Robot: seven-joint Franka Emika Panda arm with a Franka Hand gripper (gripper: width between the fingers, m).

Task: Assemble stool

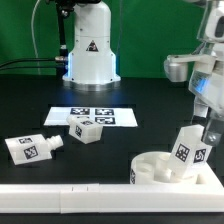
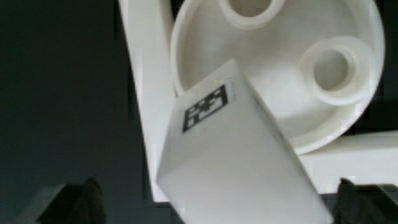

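The round white stool seat (image 1: 160, 170) lies at the front of the exterior view's right, sockets up. In the wrist view the seat (image 2: 294, 100) shows two round sockets. A white leg (image 1: 188, 148) with a square tag stands tilted on the seat, its lower end at a socket. My gripper (image 1: 201, 131) is just above it, with the leg's upper end (image 2: 231, 160) between the fingers. The fingers (image 2: 71, 203) stand wide apart, with a dark gap beside the leg. Two more tagged legs lie loose on the table: one (image 1: 33, 148) at the exterior view's left, one (image 1: 85, 128) near the middle.
The marker board (image 1: 92, 115) lies flat behind the loose legs. A long white rail (image 1: 90, 203) runs along the table's front edge, close to the seat. The arm's white base (image 1: 90, 50) stands at the back.
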